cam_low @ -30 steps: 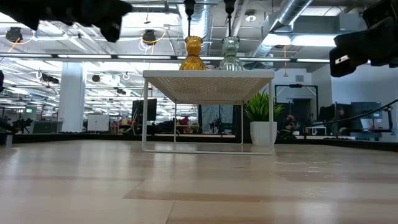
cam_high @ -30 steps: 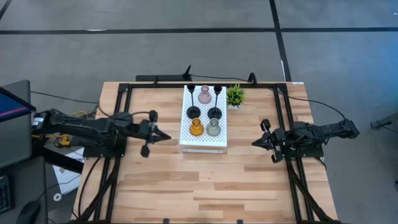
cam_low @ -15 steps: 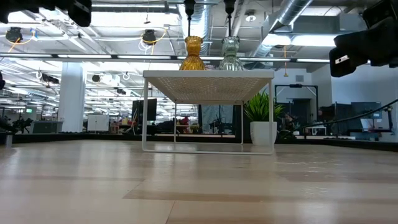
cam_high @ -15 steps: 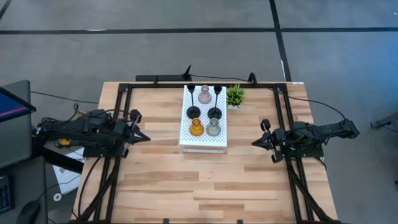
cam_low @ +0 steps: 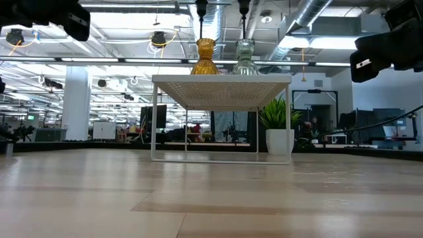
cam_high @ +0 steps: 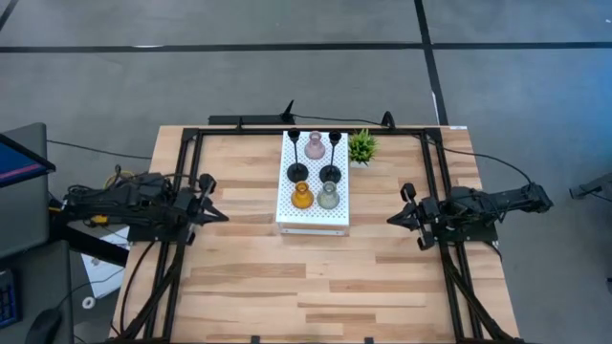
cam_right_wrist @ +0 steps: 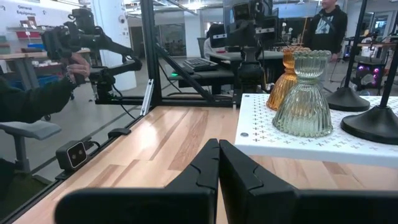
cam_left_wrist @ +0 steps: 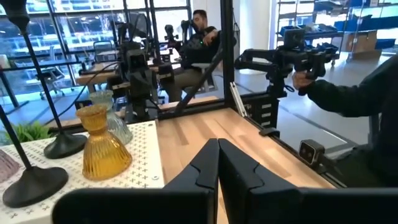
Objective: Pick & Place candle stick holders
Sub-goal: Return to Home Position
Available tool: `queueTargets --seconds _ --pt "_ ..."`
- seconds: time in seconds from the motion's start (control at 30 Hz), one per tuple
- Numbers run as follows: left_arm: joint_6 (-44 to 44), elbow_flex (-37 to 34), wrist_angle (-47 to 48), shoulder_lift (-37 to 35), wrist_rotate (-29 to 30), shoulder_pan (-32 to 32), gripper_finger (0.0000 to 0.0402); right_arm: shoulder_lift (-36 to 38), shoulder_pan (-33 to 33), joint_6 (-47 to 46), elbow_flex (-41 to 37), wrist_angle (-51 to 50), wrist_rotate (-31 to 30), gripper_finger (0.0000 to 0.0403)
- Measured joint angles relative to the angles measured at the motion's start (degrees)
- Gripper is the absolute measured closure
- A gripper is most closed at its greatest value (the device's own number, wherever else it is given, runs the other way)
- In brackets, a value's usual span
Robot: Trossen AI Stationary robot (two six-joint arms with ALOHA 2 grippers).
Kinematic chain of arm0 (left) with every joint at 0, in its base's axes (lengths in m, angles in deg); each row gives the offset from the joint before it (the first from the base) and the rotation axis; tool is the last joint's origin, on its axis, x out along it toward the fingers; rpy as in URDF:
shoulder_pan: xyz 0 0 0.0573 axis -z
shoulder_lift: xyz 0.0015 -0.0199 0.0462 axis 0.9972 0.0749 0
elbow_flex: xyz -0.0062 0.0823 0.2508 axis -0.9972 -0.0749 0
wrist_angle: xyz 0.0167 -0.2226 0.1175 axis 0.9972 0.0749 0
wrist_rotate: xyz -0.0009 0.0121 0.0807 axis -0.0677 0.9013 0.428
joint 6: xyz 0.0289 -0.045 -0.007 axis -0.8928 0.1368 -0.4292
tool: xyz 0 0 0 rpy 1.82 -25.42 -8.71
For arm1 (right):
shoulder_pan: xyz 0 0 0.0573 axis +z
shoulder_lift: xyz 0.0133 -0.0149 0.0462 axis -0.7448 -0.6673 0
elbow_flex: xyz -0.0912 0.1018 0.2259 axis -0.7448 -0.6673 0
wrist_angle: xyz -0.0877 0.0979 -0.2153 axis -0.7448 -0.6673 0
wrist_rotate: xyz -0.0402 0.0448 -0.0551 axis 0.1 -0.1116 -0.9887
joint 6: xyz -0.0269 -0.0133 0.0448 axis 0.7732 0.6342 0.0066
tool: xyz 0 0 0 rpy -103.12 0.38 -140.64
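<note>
With the left gripper and right gripper empty, fingers pressed together, well off the shelf, we fear only a jolt tipping the amber holder, seemingly near its edge.

left end effector: closed, far left side | right end effector: closed, far right side
</note>
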Motion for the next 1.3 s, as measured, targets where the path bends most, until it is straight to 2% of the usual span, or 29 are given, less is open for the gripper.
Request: queueTargets --seconds 0.2,0.37,0.77,1.3 --pt "0.0 -0.2 1.4 -0.5 -1.5 0.0 0.0395 0.0 0.0 0.0 0.0 0.0 0.0 0.0403" --pt "0.3 -4.5 0.8 -0.6 -1.8 0.0 0.0395 0.0 0.0 0.9 0.0 0.0 0.0 0.0403" --pt "1.7 -14.7 -12.8 -0.6 -5.6 0.0 0.0395 0.0 0.0 0.9 0.0 0.0 0.0 0.0403" --pt "3.2 -15.7 -13.5 -0.4 -5.6 0.0 0.0395 0.0 0.0 0.9 0.0 0.0 0.0 0.0403"
